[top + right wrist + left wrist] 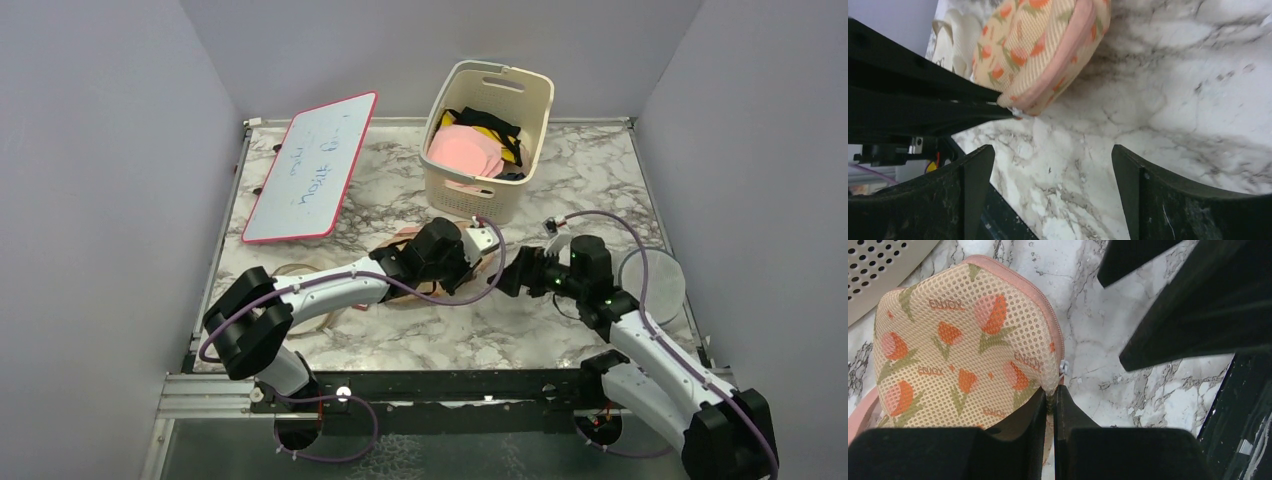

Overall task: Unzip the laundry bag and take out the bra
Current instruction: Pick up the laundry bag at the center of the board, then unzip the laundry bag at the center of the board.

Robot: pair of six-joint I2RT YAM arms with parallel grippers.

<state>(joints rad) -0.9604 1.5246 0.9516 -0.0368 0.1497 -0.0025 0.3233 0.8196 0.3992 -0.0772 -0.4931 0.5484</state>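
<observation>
Two grippers meet at the middle of the marble table [590,170], just in front of the cream slotted basket [487,140]. Your left gripper [1050,401] is clenched on the pink-edged rim of the laundry bag [963,350]. Its fingers are pressed together with the mesh fabric pinched between them, right below a small white tab [1063,367] on the zip edging. The bag lies flat on the marble, its tulip-printed lobe spreading away from the pinch toward the basket. Along the part you can see, the pink zip edging looks closed. Your right gripper [1052,150] is released, its jaws spread wide over bare marble just beside that same pinched corner, touching nothing. From above, the bag is mostly hidden under your left gripper. A red-framed whiteboard [310,165] lies at the far left of the table, and a round white mesh container [652,280] sits at the right side.
</observation>
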